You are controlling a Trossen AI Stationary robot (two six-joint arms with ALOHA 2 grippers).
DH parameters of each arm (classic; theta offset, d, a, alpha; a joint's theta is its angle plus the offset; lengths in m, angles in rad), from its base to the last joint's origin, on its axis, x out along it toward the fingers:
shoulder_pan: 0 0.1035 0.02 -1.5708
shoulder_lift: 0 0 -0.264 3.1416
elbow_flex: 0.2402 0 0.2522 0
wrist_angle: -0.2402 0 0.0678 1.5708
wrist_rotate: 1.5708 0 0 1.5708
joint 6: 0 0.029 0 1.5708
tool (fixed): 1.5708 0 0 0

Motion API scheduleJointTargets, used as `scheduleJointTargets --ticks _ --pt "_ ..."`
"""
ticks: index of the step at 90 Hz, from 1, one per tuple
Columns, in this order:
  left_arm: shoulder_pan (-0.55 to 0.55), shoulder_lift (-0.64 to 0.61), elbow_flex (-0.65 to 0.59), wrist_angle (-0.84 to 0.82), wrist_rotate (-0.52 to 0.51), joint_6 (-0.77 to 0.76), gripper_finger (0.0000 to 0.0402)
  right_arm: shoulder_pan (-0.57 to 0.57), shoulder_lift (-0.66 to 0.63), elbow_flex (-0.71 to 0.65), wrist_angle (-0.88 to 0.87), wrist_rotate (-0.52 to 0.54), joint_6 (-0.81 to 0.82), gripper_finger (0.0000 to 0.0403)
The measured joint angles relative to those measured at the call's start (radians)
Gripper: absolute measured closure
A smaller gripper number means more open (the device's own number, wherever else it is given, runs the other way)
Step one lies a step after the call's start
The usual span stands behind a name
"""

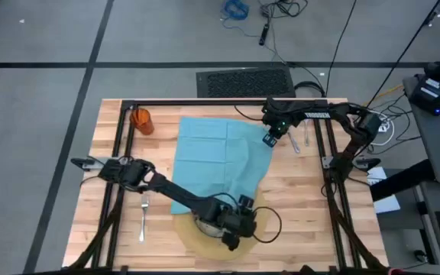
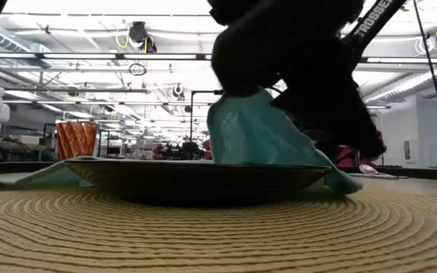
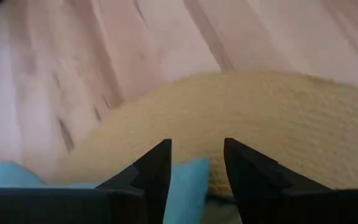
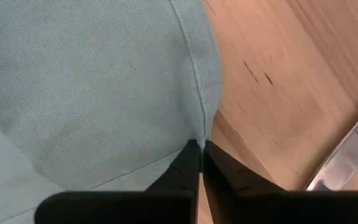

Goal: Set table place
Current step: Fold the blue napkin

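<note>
Teal napkin (image 1: 218,155) spread mid-table, one corner draped over the plate (image 2: 203,180) on the tan mat (image 2: 218,231).

Right gripper (image 4: 201,155) pinches the napkin's far corner, fingers pressed together; left gripper (image 3: 197,165) hovers spread over its near corner. Left of the napkin: orange cup (image 1: 141,120), fork (image 1: 143,218).

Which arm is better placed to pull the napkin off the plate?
Right. Its gripper is shut on the napkin edge at the far corner; left gripper sits open over the plate.
</note>
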Motion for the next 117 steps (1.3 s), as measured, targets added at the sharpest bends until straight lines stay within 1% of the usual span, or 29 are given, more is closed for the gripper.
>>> scheduleJointTargets --ticks 15,42,65,76,96,105,110,117 --pt "0.002 0.002 0.000 -0.015 0.028 -0.032 0.0269 0.000 0.000 0.000 0.000 -0.014 -0.004 0.0403" --pt "-0.007 0.025 -0.002 -0.027 0.050 -0.035 0.0269 -0.001 0.000 0.000 0.000 -0.017 -0.008 0.0403" --pt "-0.001 0.045 0.000 -0.017 0.037 -0.032 0.0269 -0.005 0.000 0.000 0.000 -0.022 -0.008 0.0403" --pt "0.000 0.047 0.000 -0.031 -0.019 0.001 0.0269 -0.011 0.000 0.000 -0.001 -0.023 -0.009 0.0403" --pt "0.008 0.049 0.000 -0.049 -0.046 0.019 0.0269 -0.011 0.000 0.000 -0.001 -0.024 -0.015 0.0403" --pt "0.002 0.045 0.001 -0.054 -0.087 0.028 0.0269 -0.011 0.000 0.000 -0.001 -0.022 -0.019 0.0403" --pt "-0.003 0.045 0.026 -0.076 -0.101 0.031 0.0269 -0.011 0.000 0.000 -0.001 -0.023 -0.022 0.0403" --pt "-0.018 0.044 0.094 -0.136 -0.115 0.060 0.0269 -0.012 0.000 0.000 0.000 -0.022 -0.029 0.0403"
